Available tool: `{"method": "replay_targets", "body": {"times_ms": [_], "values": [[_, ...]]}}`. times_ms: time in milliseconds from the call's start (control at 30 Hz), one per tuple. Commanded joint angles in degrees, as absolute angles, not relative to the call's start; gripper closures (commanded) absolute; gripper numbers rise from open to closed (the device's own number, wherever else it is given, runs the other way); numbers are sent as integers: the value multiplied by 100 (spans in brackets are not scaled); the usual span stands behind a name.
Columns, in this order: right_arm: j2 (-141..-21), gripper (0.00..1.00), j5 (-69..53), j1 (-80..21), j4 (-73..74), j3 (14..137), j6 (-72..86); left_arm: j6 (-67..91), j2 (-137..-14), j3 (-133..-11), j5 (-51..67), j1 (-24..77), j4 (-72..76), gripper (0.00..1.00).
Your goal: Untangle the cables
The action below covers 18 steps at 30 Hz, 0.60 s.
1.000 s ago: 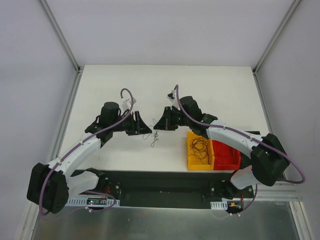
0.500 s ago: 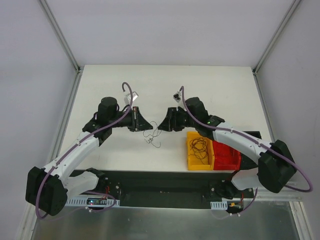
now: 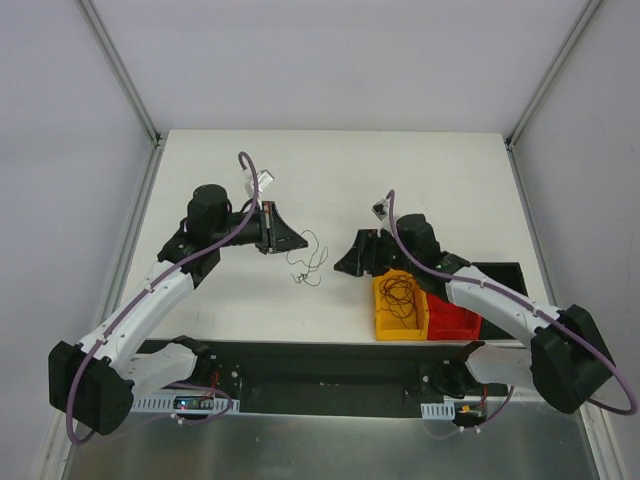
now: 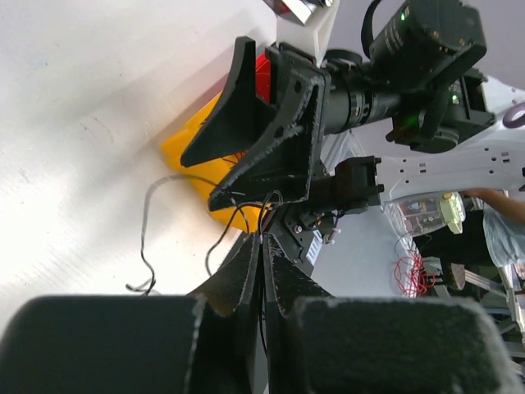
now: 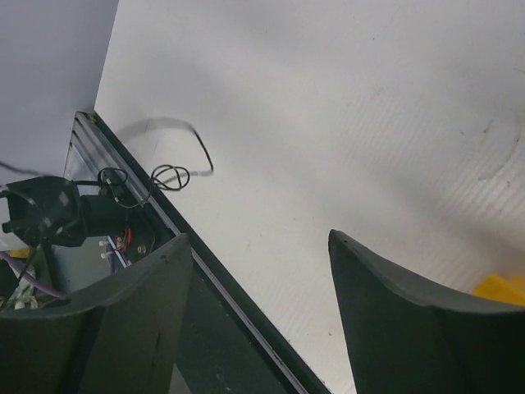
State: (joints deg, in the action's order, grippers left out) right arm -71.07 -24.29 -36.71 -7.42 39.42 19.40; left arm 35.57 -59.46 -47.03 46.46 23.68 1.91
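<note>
A loose loop of thin dark cables (image 3: pixel 312 262) hangs from my left gripper over the white table between the two arms. My left gripper (image 3: pixel 300 242) sits just left of it, shut on one thin strand; in the left wrist view the wire runs up between the closed fingers of my left gripper (image 4: pixel 262 240), while the rest of the cables (image 4: pixel 146 246) hang over the table. My right gripper (image 3: pixel 343 266) stands open to the right of the loop, apart from it, with nothing between its fingers. In the right wrist view the right gripper (image 5: pixel 258 238) faces the cables (image 5: pixel 174 174) hanging from my left gripper.
A yellow bin (image 3: pixel 385 312) holding a coil of more thin wires (image 3: pixel 400 293) stands beside a red bin (image 3: pixel 455 315) at the front right, close to my right gripper. A black rail (image 3: pixel 320 365) runs along the near table edge.
My right gripper has opened, let go and pulled back to the right toward the yellow bin. My left gripper has shut on a strand and lifted it; the cables have spread into a loose loop.
</note>
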Motion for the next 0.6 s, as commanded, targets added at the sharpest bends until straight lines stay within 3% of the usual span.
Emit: {"method": "replay_targets", "body": {"times_ms": [0,200,333,567], "values": [[-6478,28,-2059,-3779,-1284,3569,1575,3621,-5757,-5053,4764,2408,404,100],[-6811,25,-2022,-4139,-2081,3489,1722,3753,-5757,-5229,4799,2408,396,100],[-6970,25,-1538,-4131,-2547,3463,2810,3814,-5757,-5308,4755,2408,413,100],[-7523,24,-1801,-4175,-3164,3796,3155,3806,-5845,-5502,4825,2408,422,100]]}}
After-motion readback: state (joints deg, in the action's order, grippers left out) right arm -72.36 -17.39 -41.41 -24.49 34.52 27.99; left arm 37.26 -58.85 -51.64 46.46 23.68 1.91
